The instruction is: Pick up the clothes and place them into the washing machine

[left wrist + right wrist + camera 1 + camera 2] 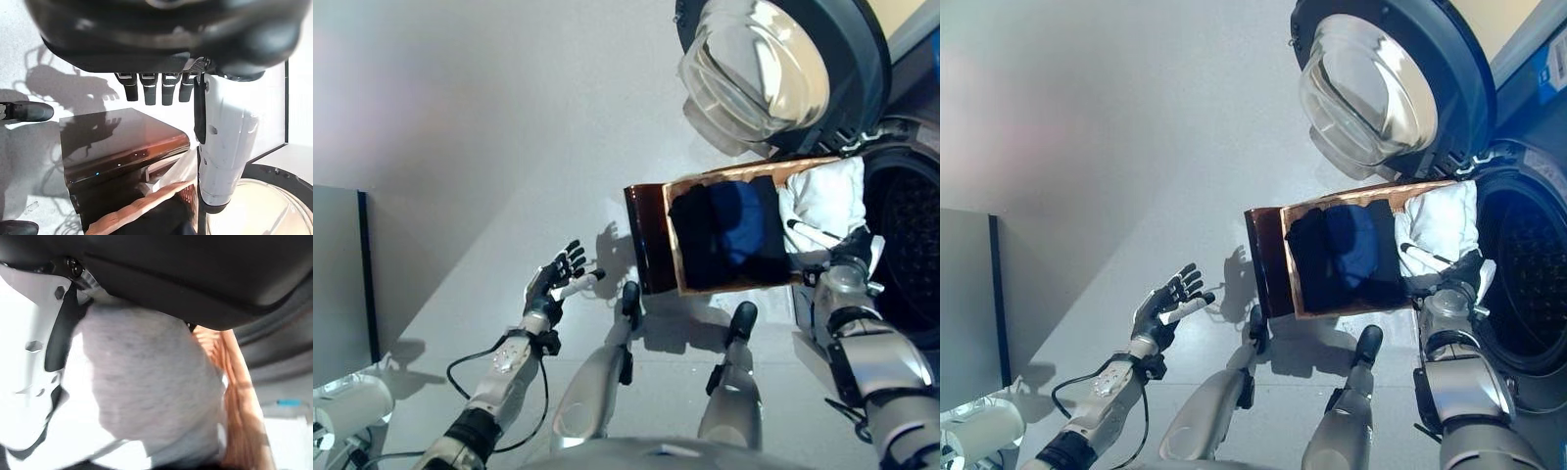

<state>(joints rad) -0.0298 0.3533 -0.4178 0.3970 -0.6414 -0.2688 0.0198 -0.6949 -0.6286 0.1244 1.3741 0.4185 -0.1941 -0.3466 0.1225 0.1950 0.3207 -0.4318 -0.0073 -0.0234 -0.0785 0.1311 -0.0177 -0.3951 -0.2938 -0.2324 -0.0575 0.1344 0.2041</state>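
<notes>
1. The basket (656, 240) stands on a brown stand left of the washing machine (911, 255)
2. Clothes (729, 230) lie in the basket
3. The machine's door (773, 69) hangs behind the basket

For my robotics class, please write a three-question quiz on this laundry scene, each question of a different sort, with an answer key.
1. True or false: the washing machine door is closed.
2. Which robot hand is closing on the white garment? A) left B) right C) neither
3. Fill in: the dark clothes lie in the ____.

Key
1. False; it stands open.
2. B; the right robot hand is closing on it at the box, while the left robot hand is open over the floor.
3. Box.
</notes>
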